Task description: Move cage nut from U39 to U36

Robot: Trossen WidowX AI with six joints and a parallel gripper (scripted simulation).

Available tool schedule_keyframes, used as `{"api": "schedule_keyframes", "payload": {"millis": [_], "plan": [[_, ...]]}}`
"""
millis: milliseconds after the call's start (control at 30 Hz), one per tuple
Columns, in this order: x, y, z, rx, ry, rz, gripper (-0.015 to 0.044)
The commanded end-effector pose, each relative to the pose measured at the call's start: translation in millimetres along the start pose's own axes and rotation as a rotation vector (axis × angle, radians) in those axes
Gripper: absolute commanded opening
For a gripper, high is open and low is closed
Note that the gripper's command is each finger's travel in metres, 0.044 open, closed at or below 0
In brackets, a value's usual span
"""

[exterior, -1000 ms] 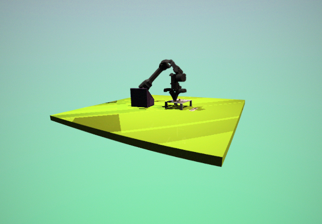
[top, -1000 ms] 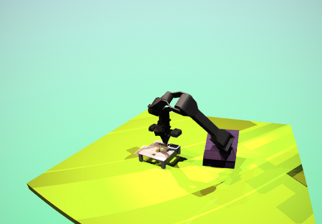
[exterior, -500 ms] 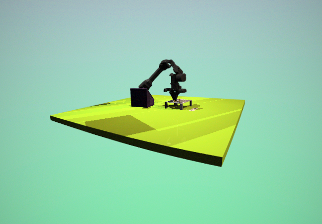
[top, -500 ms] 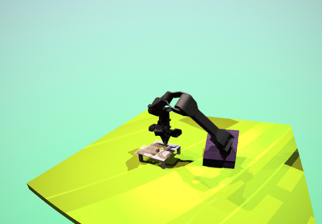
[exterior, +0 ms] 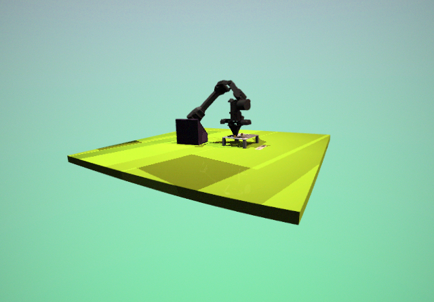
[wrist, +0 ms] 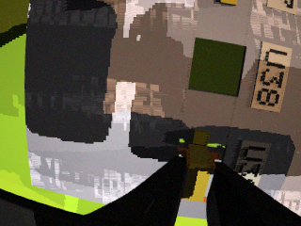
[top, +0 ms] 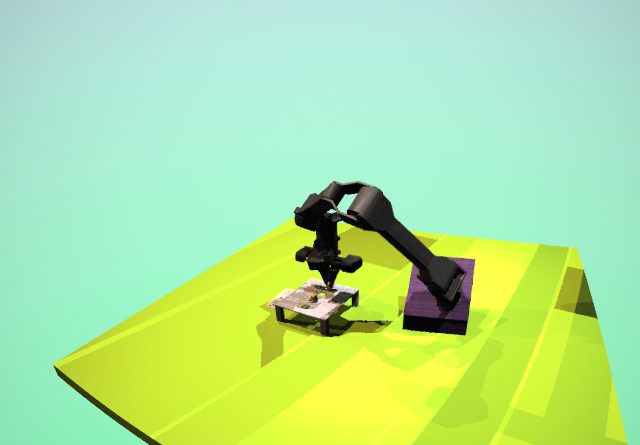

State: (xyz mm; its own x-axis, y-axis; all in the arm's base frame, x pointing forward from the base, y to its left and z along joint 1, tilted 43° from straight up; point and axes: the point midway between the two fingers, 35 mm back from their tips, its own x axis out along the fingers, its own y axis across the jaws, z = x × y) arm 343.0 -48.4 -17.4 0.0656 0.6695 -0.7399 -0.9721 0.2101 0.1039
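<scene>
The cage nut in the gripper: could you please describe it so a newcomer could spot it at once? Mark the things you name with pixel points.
On the pale, four-legged rail plate (top: 330, 312) (exterior: 248, 138), find where the black gripper (top: 329, 288) (exterior: 234, 136) (wrist: 196, 169) points down. The small brassy cage nut (wrist: 199, 155) is between its fingertips, near the partly shadowed label below "U38"; the other nut stands free of the fingers.

Tabletop: broad, flat, yellow-green slab with a dark edge (top: 217, 373) (exterior: 273, 176) (wrist: 11, 71) — paler stripes and darker angular patches across its surface. Directly on it, a purple block with dark sides (top: 434, 295) (exterior: 187, 131). Well apart from the block, a low pale grey rail plate on dark legs (top: 323, 308) (exterior: 250, 137) (wrist: 71, 165) stands upright — legs touching the slab. Near those legs, exterior view: small whitish flat patch (exterior: 260, 147), too small to identify.
</scene>
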Motion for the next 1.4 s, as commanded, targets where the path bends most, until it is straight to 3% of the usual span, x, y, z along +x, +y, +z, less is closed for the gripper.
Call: {"api": "schedule_keyframes", "payload": {"millis": [0,1367], "plan": [[-0.2,1.1,0.4,-0.006,0.0,0.002,0.0028],[-2.0,4.7,0.3,-0.007,0.0,-0.016,0.0028]]}}
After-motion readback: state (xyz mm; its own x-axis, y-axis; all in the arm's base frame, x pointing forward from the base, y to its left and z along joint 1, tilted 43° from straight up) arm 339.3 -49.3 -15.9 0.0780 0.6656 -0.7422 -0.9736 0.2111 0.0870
